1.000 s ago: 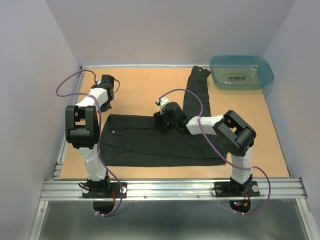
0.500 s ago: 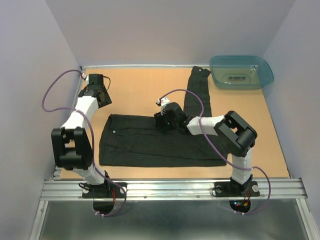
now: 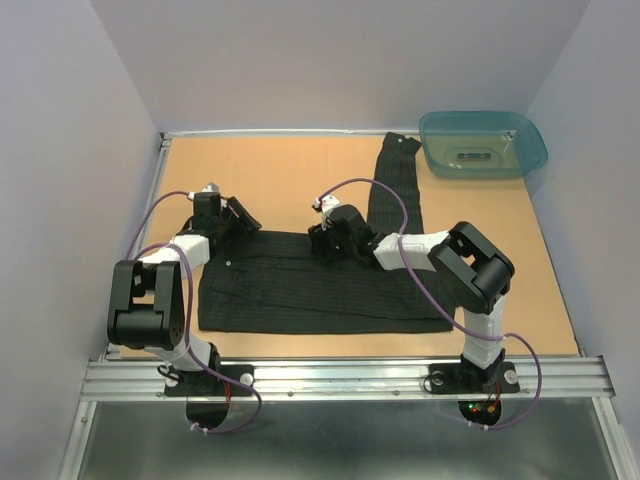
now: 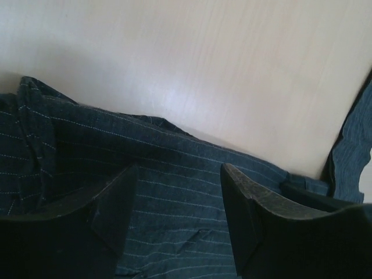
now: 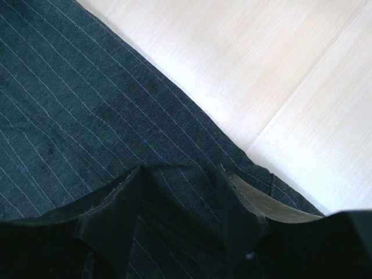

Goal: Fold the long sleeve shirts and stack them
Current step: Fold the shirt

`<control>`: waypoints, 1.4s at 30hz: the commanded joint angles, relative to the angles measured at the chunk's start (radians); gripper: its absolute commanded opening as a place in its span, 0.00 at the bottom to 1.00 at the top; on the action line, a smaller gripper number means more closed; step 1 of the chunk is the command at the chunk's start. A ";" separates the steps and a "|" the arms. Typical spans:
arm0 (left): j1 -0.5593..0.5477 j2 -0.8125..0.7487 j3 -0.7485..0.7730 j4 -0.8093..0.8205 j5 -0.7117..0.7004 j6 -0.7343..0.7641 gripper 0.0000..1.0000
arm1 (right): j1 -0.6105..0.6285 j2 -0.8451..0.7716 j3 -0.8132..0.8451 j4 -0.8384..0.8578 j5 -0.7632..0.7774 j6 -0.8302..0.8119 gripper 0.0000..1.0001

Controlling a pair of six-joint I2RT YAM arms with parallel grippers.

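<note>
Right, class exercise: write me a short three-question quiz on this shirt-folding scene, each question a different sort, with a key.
1. True or false: the left gripper and right gripper are both at the shirt's near edge.
2. In the top view, the outstretched sleeve runs: A up, B down, C left.
3. Which gripper is nearer the teal tub?
Key: 1 false, both are at its far edge; 2 A; 3 the right.
</note>
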 commanded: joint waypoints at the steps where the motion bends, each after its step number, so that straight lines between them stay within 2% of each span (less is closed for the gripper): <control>1: 0.004 -0.003 -0.003 0.159 -0.097 -0.076 0.68 | 0.003 0.003 -0.043 -0.114 0.024 0.012 0.59; 5: 0.042 0.007 -0.005 0.136 -0.263 -0.088 0.67 | 0.004 -0.005 -0.052 -0.113 0.034 0.013 0.59; 6: 0.083 0.006 -0.008 0.136 -0.295 -0.093 0.67 | 0.004 -0.005 -0.055 -0.113 0.037 0.015 0.59; 9: 0.132 0.001 -0.017 0.120 -0.349 -0.107 0.67 | 0.003 -0.009 -0.060 -0.113 0.043 0.015 0.59; 13: 0.211 0.012 0.009 0.027 -0.357 -0.104 0.67 | 0.003 -0.019 -0.057 -0.114 0.040 0.016 0.59; 18: 0.217 -0.057 0.021 -0.019 -0.357 -0.084 0.68 | 0.003 -0.048 -0.046 -0.114 0.026 0.015 0.59; 22: 0.179 -0.207 0.001 -0.003 -0.282 -0.067 0.73 | 0.003 -0.065 -0.035 -0.114 0.028 0.013 0.59; 24: 0.128 -0.253 -0.015 0.005 -0.258 -0.070 0.75 | 0.003 -0.065 -0.035 -0.116 0.028 0.015 0.59; 25: 0.066 -0.287 -0.023 0.013 -0.251 -0.077 0.76 | 0.003 -0.060 -0.034 -0.114 0.028 0.016 0.59; 28: -0.054 -0.290 -0.067 0.089 -0.244 -0.140 0.76 | 0.003 -0.045 -0.031 -0.116 0.028 0.021 0.60; 31: -0.099 -0.211 -0.089 0.125 -0.201 -0.177 0.76 | 0.003 -0.040 -0.031 -0.116 0.029 0.025 0.60; 35: -0.099 -0.123 -0.094 0.160 -0.230 -0.196 0.74 | 0.003 -0.049 -0.038 -0.114 0.037 0.027 0.60; 37: -0.098 -0.099 -0.094 0.168 -0.288 -0.194 0.72 | 0.003 -0.055 -0.043 -0.116 0.046 0.032 0.60; 42: -0.044 -0.066 -0.098 0.119 -0.351 -0.196 0.72 | 0.004 -0.077 -0.063 -0.117 0.084 0.039 0.60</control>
